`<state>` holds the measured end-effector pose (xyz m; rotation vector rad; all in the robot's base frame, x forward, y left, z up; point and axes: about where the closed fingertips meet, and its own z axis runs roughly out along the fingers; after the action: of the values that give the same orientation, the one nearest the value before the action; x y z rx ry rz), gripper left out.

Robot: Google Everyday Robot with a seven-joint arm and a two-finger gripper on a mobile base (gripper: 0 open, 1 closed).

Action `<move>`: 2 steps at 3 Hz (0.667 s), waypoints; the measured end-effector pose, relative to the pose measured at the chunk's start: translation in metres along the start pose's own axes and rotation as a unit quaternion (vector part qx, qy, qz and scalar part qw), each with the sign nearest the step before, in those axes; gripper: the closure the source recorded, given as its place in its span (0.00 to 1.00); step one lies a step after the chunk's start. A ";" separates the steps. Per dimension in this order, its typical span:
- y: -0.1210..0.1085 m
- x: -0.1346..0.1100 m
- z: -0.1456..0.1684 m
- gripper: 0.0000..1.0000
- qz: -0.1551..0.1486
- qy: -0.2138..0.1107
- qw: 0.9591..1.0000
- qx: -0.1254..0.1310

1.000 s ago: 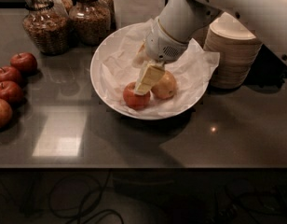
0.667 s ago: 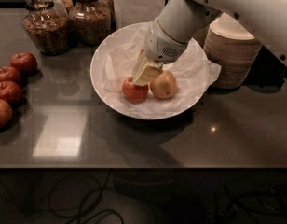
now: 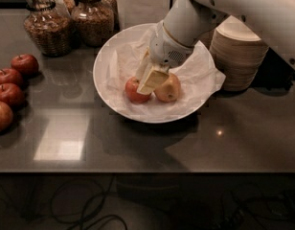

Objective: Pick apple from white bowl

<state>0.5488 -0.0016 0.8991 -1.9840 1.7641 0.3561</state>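
Note:
The white bowl [image 3: 114, 56] stands in the middle of the dark counter, lined with crinkled white paper. Two apples lie in it side by side. The red-orange apple [image 3: 134, 91] is on the left and a paler yellow-tan apple [image 3: 169, 88] is on the right. My gripper [image 3: 150, 82] reaches down into the bowl from the upper right. Its cream tip sits just above the two apples, over the gap between them. It overlaps the upper right part of the red-orange apple and hides that part.
Several dark red apples [image 3: 13, 80] lie at the counter's left edge. Two glass jars [image 3: 49, 25] of brown food stand at the back left. A stack of small beige bowls [image 3: 238, 56] stands right of the white bowl, under my arm.
The red-orange apple has shifted a little toward the back of the bowl. My gripper tip has stayed in about the same place, low over the apples. The yellow-tan apple has not moved.

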 end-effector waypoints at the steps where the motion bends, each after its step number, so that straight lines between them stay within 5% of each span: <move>1: 0.000 0.000 0.000 0.26 0.000 0.000 1.000 0.000; 2: 0.000 0.000 0.000 0.03 0.000 0.000 1.000 0.000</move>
<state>0.5489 -0.0016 0.8987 -1.9838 1.7649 0.3563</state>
